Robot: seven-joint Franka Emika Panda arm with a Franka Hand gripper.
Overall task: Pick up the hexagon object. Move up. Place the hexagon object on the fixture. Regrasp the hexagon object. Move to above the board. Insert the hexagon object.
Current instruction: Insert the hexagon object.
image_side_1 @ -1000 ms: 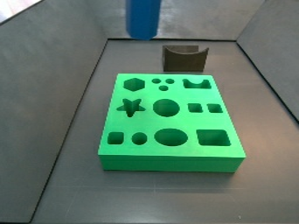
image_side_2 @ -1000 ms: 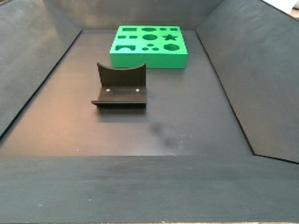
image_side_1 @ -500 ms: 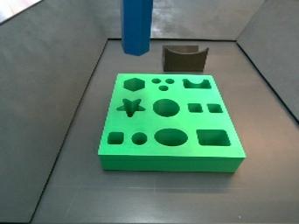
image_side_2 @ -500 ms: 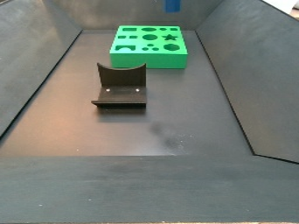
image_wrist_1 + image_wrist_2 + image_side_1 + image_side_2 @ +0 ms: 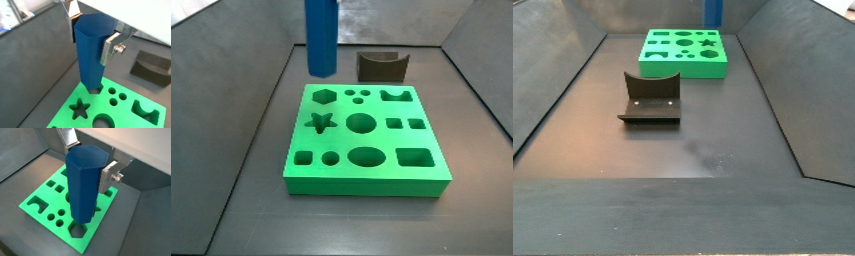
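I have the pincer [image 5: 93, 31] clamped on the hexagon object [image 5: 92, 52], its silver fingers [image 5: 111, 47] pressed on opposite faces near the top. The blue bar hangs upright below the pincer, its lower end just above the hexagon hole [image 5: 78, 230] at a corner of the board [image 5: 40, 202], not yet in. In a side view the fixture [image 5: 382, 66] stands beyond the board, apart from the bar [image 5: 319, 36].

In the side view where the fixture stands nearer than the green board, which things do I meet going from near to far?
Fixture → hexagon object, hanging above the board's near edge → board. The claw holding it is out of frame there; it shows only in the wrist views.
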